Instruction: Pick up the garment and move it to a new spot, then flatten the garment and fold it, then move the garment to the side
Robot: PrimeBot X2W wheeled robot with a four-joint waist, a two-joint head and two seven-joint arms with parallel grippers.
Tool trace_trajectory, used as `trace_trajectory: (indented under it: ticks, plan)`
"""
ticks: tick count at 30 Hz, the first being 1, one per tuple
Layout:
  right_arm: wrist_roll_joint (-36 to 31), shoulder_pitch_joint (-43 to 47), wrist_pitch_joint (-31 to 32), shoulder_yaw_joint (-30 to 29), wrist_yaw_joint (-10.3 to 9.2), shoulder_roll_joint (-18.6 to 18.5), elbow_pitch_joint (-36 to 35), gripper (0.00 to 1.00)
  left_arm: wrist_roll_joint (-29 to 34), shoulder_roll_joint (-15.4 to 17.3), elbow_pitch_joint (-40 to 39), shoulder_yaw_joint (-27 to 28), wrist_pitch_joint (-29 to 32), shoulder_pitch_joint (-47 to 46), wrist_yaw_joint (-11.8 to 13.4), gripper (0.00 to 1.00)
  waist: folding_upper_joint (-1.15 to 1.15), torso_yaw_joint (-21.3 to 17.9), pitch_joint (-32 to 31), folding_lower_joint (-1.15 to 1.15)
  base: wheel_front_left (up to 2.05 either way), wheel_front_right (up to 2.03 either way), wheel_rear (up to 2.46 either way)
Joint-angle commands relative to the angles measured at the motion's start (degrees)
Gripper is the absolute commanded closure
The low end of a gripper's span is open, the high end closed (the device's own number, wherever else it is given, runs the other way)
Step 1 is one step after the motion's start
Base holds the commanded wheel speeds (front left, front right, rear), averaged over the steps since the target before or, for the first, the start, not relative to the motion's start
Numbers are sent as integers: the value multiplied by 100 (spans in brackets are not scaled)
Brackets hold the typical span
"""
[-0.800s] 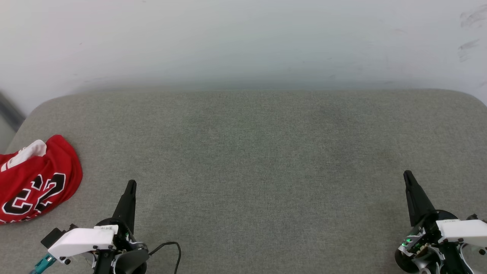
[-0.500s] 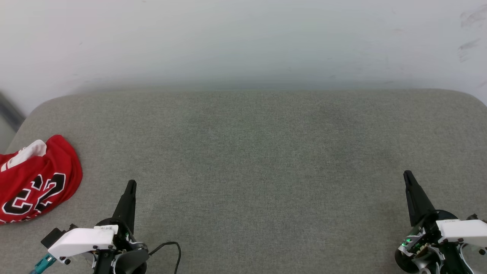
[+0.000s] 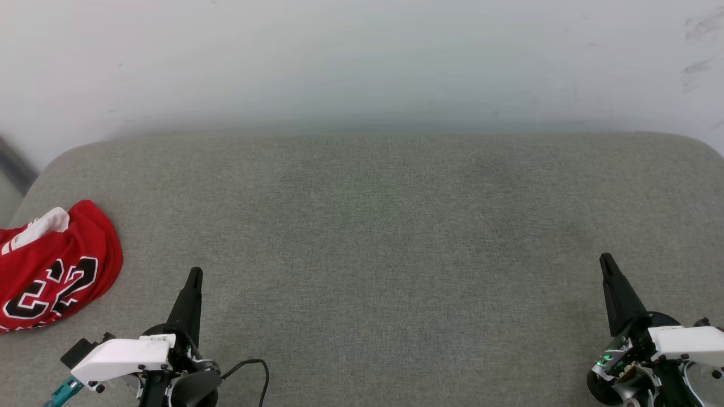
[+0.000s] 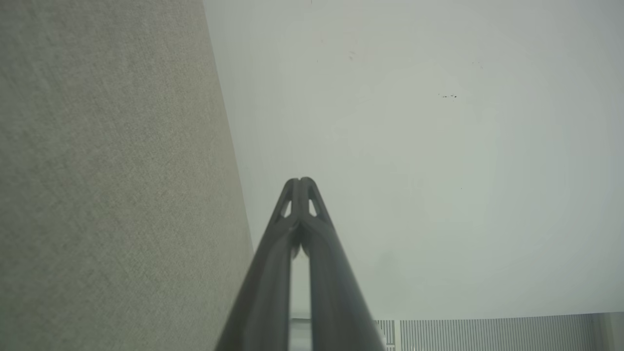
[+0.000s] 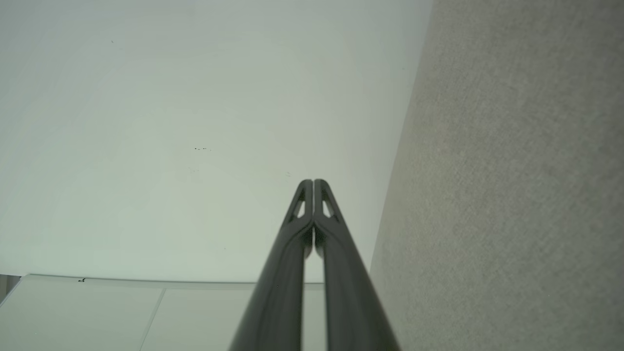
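One garment (image 3: 56, 265), two grippers, one grey padded surface (image 3: 373, 226); garment lies bunched at the surface's left edge, red with a white sleeve patch on top and a black white-outlined "23" facing up, partly cut off by the frame; left gripper (image 3: 194, 273) at lower left, fingers pointing up the head view and leaning slightly right, jaws pressed together on nothing, near the garment but apart from it; right gripper (image 3: 605, 260) at lower right, fingers leaning slightly left, jaws together too, empty, well apart from the garment; both wrist views confirm tips touching, surface to one side, pale wall (image 4: 438, 146) ahead; one black cable (image 3: 254, 364) loops beside the left wrist.
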Motion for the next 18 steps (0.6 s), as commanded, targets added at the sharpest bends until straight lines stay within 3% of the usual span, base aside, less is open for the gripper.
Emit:
trace_trajectory:
  ticks: [1, 18]
  plan:
    - [-26, -69, -5, 3, 0, 26, 7, 100, 9, -13, 3, 9, 10, -41, -19, 100, 0, 0, 0, 0, 0, 0, 0]
    - [-26, -69, -5, 3, 0, 26, 7, 100, 9, -13, 3, 9, 9, -41, -19, 100, 0, 0, 0, 0, 0, 0, 0]
